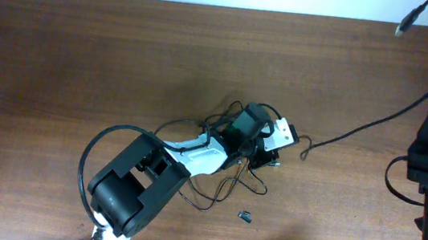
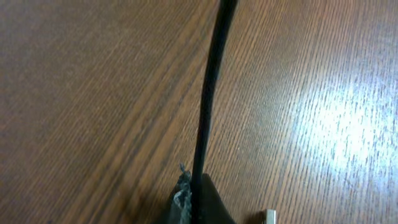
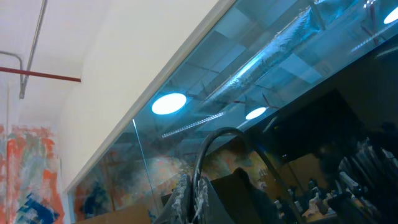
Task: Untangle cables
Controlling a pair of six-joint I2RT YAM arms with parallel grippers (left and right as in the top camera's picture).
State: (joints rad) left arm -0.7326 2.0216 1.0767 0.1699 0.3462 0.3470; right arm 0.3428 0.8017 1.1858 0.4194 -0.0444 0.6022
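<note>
At mid desk (image 1: 57, 78), left hand (image 2: 195, 210) pinches a cable (image 2: 208, 93); its arm (image 1: 194, 154) half hides the tangle (image 1: 226, 188); a stub (image 1: 245, 216) lies nearby; right hand (image 3: 196, 208) closed, pointing upward.

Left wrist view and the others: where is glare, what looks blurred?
Left wrist view: white glare on the brown wooden table at picture right, the thin black cable close and blurred. Right wrist view: round ceiling lamp blown out. Overhead view: even light.

Overhead view evenly lit, faint shadows on the bench (image 1: 57, 78), left wrist view soft-focused, white glare at 3 o'clock, right wrist view dark at 4 o'clock, ceiling lamp (image 3: 169, 102) glowing at 9 o'clock.
</note>
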